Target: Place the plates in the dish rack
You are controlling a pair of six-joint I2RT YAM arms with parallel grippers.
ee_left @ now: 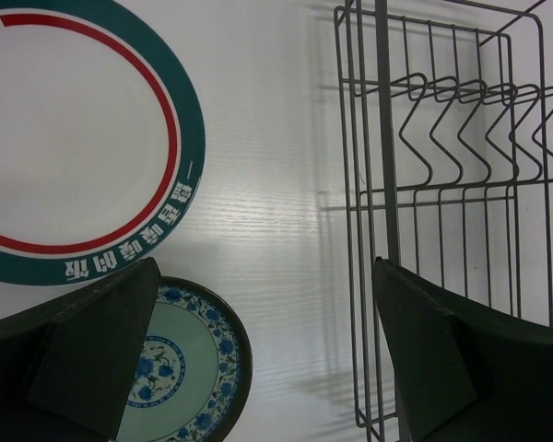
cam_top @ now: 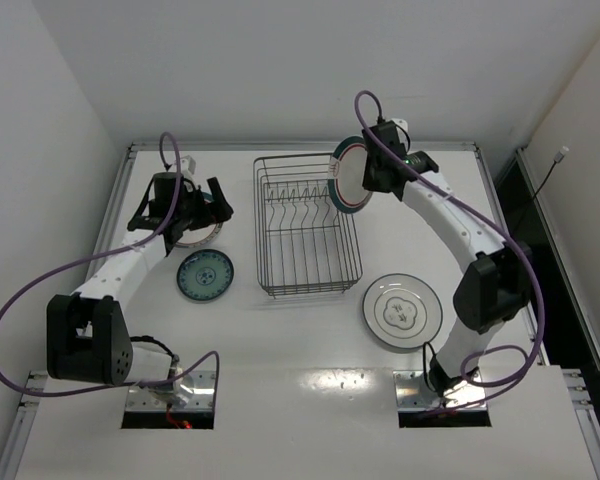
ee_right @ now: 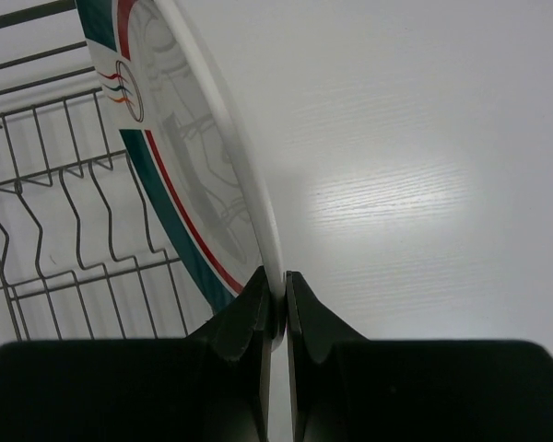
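Observation:
The dark wire dish rack (cam_top: 308,225) stands mid-table, its divider prongs at the far end, with no plate in it. My right gripper (cam_top: 372,172) is shut on the rim of a green-red ringed plate (cam_top: 348,176) and holds it upright on edge above the rack's far right corner; the right wrist view shows the pinch (ee_right: 276,296) on that plate (ee_right: 180,138). My left gripper (cam_top: 217,204) is open and empty above the second ringed plate (cam_top: 202,240), which lies flat (ee_left: 74,138). The small teal plate (cam_top: 205,274) lies near it. The white flower plate (cam_top: 402,310) lies right of the rack.
The left wrist view shows the rack's left wall (ee_left: 384,184) close to my right finger (ee_left: 433,359) and the teal plate (ee_left: 194,368) beside my left finger (ee_left: 92,359). Walls close off the table at the back and left.

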